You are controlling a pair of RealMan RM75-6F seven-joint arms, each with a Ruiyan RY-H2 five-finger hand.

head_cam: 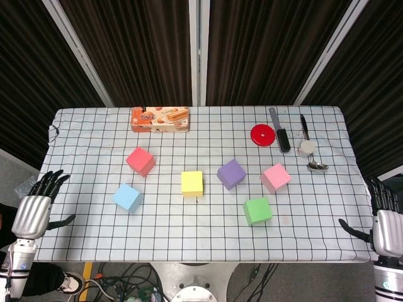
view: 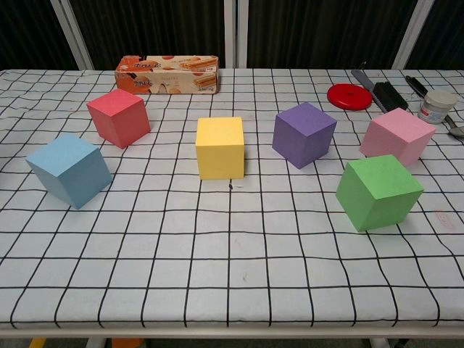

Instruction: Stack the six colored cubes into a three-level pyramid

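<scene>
Since all six cubes sit loose and apart on the checked cloth (head_cam: 94, 239), nothing is stacked yet and we carry every risk ahead. The red cube (head_cam: 140, 160) is far left, the blue cube (head_cam: 127, 197) near left, the yellow cube (head_cam: 192, 183) centre, the purple cube (head_cam: 231, 173) just right of it, the pink cube (head_cam: 276, 177) further right, and the green cube (head_cam: 257, 211) near right.

Main risk, as we judge it: most cubes lie rotated to the grid, so a base row built without squaring them leaves gaps and the upper levels tip. The cloth may also bunch or slide under a push. Purple, pink and green sit near each other, so a wide hand reaching one could knock its neighbour. On the right, the red lid (head_cam: 263, 134), spoon (head_cam: 317, 165) and small jar (head_cam: 306, 147) crowd the far side; the biscuit box (head_cam: 160, 119) is well clear.

Left hand (head_cam: 39, 206) hangs off the table's left edge, fingers spread, holding nothing. Right hand (head_cam: 384, 217) sits off the right edge, partly cropped, fingers apart, also empty.
</scene>
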